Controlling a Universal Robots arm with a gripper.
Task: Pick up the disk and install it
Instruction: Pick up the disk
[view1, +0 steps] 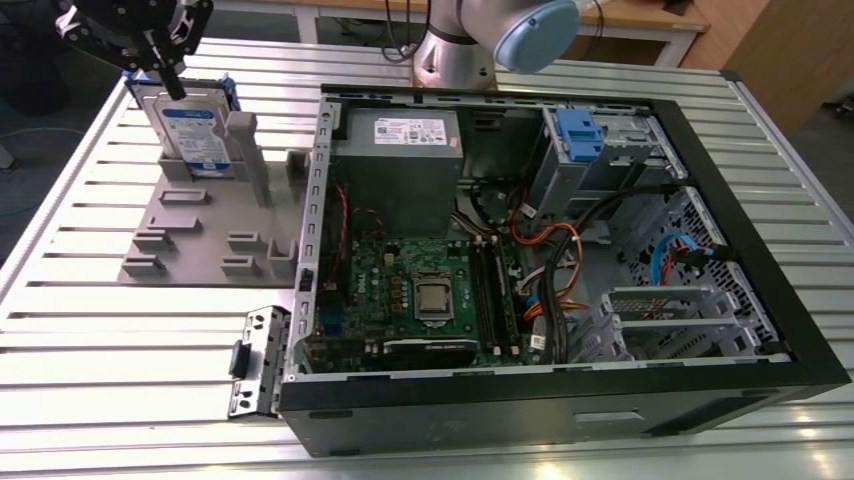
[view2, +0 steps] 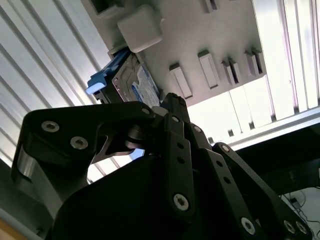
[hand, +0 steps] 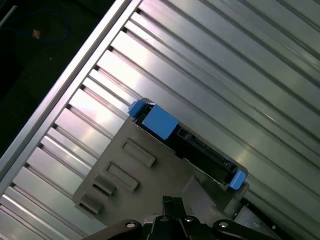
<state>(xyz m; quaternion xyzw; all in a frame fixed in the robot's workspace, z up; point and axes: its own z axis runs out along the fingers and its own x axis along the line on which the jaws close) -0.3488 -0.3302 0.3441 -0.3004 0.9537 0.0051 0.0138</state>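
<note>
The claw is the closest thing of all, its black links and screw heads looming large in the second wrist view. It hangs right over the disk, above the far end of the grey fixture plate. From the exterior view it looks to reach down to the disk's upper edge. I can't make out whether it touches, but the claw is closed.

The disk stands upright on its edge in a holder at that far end of the plate. Its white-and-blue label faces out and its blue frame shows along the sides. In the first wrist view the disk appears edge-on, a dark strip capped with blue at both ends, seated along one border of the plate.

The plate lies flat on the slatted metal tabletop and carries several small raised blocks on its near half. Just beside the plate, on the exterior view's right, an open computer case lies on its side. On the side of the case towards the plate sit a grey power supply with a white sticker and a green motherboard. Farther from the plate are a small blue clip on a metal cage and loops of orange and blue cable. A small metal bracket lies past the plate's near end, at the case's corner.
</note>
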